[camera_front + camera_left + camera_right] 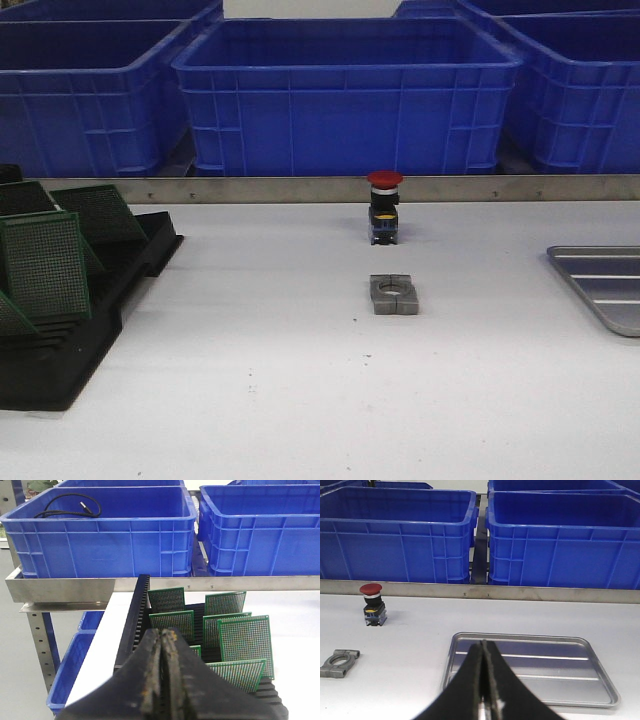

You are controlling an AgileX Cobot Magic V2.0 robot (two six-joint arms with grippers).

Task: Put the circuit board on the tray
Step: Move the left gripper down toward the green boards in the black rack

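Note:
Several green perforated circuit boards point(44, 265) point(246, 639) stand on edge in a black slotted rack point(95, 315) point(137, 615) at the table's left. The silver-grey tray point(605, 283) point(535, 667) lies at the table's right edge with nothing in it. In the left wrist view my left gripper point(163, 636) is shut with nothing between its fingers, hovering before the rack and the boards. In the right wrist view my right gripper point(484, 645) is shut and holds nothing, over the near rim of the tray. Neither gripper shows in the front view.
A red-capped push button point(384, 206) point(373, 604) stands mid-table, and a grey metal clamp block point(394, 294) point(339, 663) lies in front of it. Large blue crates point(350, 95) line the shelf behind a metal rail point(400, 189); one crate point(100, 530) holds a black cable point(65, 505).

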